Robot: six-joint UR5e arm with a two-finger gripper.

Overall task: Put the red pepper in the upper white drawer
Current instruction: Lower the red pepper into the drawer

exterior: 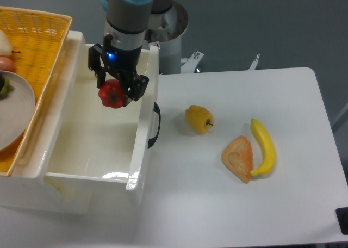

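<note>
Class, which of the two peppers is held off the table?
The glossy red pepper, gripped by the fingers above the white drawer; the yellow pepper lies on the table.

Bright even overhead light, glare on the upper white drawer [142, 129] rim, soft shadows, slightly soft focus

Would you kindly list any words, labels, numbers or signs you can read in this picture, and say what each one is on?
No readable text: none on the gripper, red pepper, upper white drawer, yellow wicker basket, yellow pepper or banana.
The reddish mark on the robot base is too small to read.
</note>
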